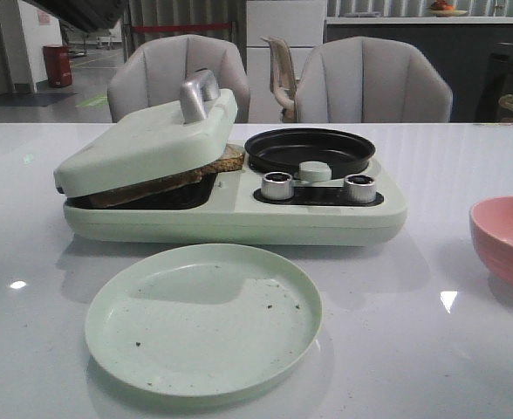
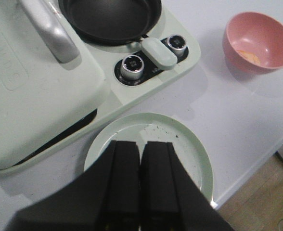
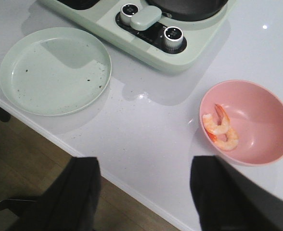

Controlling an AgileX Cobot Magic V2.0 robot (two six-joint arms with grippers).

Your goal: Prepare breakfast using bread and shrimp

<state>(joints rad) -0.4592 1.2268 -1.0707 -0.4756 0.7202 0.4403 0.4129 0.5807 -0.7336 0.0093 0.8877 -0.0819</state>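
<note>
Browned bread (image 1: 174,178) lies in the pale green breakfast maker (image 1: 239,218), with the lid (image 1: 143,140) resting tilted on top and a crust edge sticking out. Curled orange-white shrimp (image 3: 220,129) lie in the pink bowl (image 3: 250,122), right of the maker; the left wrist view shows the shrimp (image 2: 250,57) only as a pale spot. My left gripper (image 2: 141,144) is shut with nothing in it, above the empty green plate (image 2: 192,149). My right gripper (image 3: 144,161) hangs open and empty over the table's front edge, just short of the bowl. Part of my left arm shows in the front view.
An empty black pan (image 1: 309,150) sits on the maker's right half, behind two silver knobs (image 1: 277,185) and a green switch. The plate (image 1: 204,319) lies in front of the maker, the pink bowl (image 1: 508,240) at the right edge. Chairs stand behind the table.
</note>
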